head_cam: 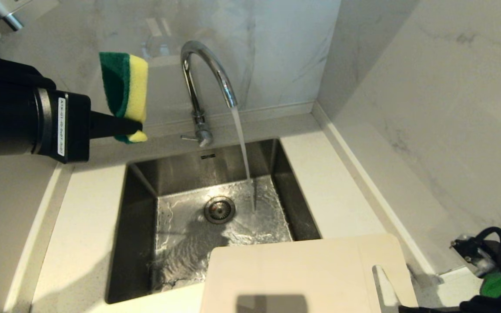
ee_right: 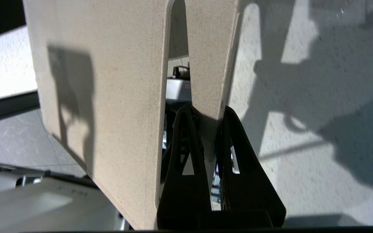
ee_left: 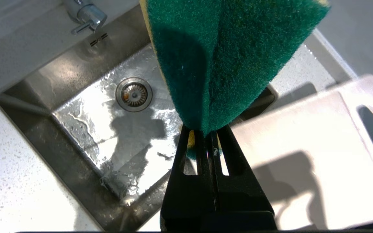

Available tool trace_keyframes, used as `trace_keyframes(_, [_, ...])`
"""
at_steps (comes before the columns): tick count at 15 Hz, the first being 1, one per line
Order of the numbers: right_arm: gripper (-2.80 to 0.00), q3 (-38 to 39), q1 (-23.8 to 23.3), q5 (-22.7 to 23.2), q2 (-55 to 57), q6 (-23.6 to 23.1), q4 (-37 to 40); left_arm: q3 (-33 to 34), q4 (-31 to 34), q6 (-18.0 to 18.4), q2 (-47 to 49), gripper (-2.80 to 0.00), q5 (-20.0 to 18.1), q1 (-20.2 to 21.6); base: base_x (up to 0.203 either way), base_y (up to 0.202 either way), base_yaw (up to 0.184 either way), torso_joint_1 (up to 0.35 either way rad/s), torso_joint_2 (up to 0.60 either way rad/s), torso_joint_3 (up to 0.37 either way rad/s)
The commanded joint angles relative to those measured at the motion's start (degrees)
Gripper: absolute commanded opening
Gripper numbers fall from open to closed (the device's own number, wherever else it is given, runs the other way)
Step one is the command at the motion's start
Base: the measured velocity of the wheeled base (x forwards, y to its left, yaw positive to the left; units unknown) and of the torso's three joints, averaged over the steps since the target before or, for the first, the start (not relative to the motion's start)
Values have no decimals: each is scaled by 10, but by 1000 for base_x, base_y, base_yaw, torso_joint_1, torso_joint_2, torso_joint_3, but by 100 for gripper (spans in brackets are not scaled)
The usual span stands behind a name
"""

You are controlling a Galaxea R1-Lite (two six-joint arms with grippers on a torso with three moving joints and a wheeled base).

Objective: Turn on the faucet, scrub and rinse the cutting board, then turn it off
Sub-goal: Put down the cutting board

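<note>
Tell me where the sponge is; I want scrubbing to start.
The sponge is pinched in the left gripper, held up at the head view's left, above the counter beside the faucet.

Faucet (head_cam: 202,87) is a tall chrome gooseneck at the back of the sink, little side lever low on the stem, and it's running, with a steady stream dropping just beside the drain. The board (head_cam: 302,274) is a big off-white plastic rectangle with rounded corners and a slot handle cut near its right end. It's held up by the right gripper over the near edge, its far left corner poking out over the basin.
</note>
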Motion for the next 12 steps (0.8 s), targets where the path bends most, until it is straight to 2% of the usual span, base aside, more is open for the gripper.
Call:
trace_keyframes(1, [-280,4,-1,3,75,4,-15,19,1,-3,-5,-280,1,0,0,0,0,0,0,0])
trace_keyframes(4, [-280,8,-21,6,120,3,-23,28,-1,-8,-9,-280,1,0,0,0,0,0,0,0])
trace_keyframes(6, [-280,11,-42,8,161,7,-67,27,-2,-9,-6,-280,2,1,0,0,0,0,0,0])
trace_keyframes(10, [-280,8,-133,24,241,-9,-193,30,-2,-9,-6,-280,2,1,0,0,0,0,0,0])
trace_keyframes(12, [-280,7,-134,27,243,-26,-199,32,-2,-9,-6,-280,2,1,0,0,0,0,0,0])
